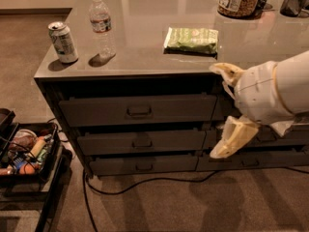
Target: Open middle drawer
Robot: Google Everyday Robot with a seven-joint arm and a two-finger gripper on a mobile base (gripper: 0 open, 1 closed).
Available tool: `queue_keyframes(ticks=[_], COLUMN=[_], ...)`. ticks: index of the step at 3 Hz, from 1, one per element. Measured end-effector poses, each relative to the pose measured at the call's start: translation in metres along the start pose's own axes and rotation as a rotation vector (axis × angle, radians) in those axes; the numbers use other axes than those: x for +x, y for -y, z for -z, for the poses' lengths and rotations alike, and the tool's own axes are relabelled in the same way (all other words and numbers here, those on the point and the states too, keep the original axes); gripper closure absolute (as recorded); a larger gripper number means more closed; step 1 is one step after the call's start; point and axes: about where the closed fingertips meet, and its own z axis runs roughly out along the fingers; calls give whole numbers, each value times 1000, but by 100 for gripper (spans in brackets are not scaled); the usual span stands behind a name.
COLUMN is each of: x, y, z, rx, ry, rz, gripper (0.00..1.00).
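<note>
Dark-grey fronts are stacked three high under the tabletop, and the middle drawer is found second from the top, low and flat, with a small bar handle at its centre. It is seen pushed in, or very nearly so; none of its inside is exposed, so the opening is judged not yet begun. Above it sits the taller top drawer and below it the bottom drawer.

The gripper is held in the air to the right of that stack, in front of the right-hand drawers, well apart from the handle. Its two cream fingers are spread wide, one high and one low (a posture that suits closing over a bar, though here the spread is vertical and the bar lies level). The placement is judged to be an approach: the handle is left unobstructed so it can be reached from the side and front.

On the tabletop a soda can, a water bottle and a green packet are set back from the front edge, and so are not expected to be disturbed by a pull. A cable is trailed across the carpet below, and a black cart of small items is parked at the left.
</note>
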Motion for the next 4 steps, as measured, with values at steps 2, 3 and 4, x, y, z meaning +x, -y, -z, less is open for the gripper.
queue_keyframes(ticks=[2,3,4], x=[-8,7,25], y=[5,-7,-27], z=[-6,-30,-62], rx=[28,12,-12], ry=[21,16,24], rz=[63,29,-15], gripper=[0,0,0])
